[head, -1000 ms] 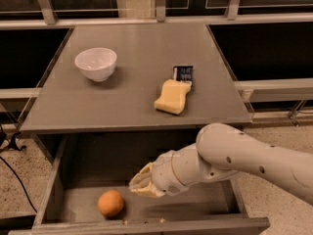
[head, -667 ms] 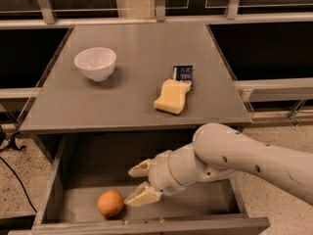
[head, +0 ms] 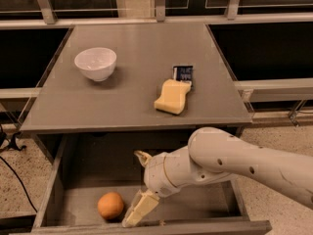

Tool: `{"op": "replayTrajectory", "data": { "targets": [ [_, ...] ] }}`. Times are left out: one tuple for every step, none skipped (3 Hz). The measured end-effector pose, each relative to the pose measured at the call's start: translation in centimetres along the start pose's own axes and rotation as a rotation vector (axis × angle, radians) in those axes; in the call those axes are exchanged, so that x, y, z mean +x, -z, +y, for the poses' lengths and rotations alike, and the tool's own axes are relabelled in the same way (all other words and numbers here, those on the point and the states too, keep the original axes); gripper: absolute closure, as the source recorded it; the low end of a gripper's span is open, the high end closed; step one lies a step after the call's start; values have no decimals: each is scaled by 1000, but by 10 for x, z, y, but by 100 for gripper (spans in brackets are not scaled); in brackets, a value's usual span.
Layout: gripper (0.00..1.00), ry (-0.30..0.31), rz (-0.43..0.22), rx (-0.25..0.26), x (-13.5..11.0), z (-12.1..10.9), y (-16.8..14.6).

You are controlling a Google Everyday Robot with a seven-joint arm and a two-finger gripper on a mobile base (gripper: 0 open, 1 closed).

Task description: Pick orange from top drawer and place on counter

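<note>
Arm (head: 234, 160) reaches left, gripper (head: 134, 189) low, jaws spread.

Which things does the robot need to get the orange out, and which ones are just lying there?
For the job: orange, lying in the top drawer; counter, where it goes; gripper, down in the drawer beside the orange, jaws open.

Just lying about: white bowl, yellow sponge, small dark packet, all on the counter.

My one camera looks down, fairly close, from before the near edge of the table (head: 132, 84); my pincer (head: 139, 184) gapes in the drawer (head: 80, 199) below.
</note>
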State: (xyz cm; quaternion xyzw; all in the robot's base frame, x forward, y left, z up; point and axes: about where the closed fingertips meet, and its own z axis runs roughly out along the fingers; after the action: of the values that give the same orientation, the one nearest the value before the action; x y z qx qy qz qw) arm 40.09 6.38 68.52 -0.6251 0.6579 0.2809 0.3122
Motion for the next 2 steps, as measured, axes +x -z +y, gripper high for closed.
{"op": "replayTrajectory", "data": {
  "targets": [
    [0, 4, -19, 11, -3, -2, -8],
    [18, 6, -30, 23, -4, -4, -13]
  ]
}}
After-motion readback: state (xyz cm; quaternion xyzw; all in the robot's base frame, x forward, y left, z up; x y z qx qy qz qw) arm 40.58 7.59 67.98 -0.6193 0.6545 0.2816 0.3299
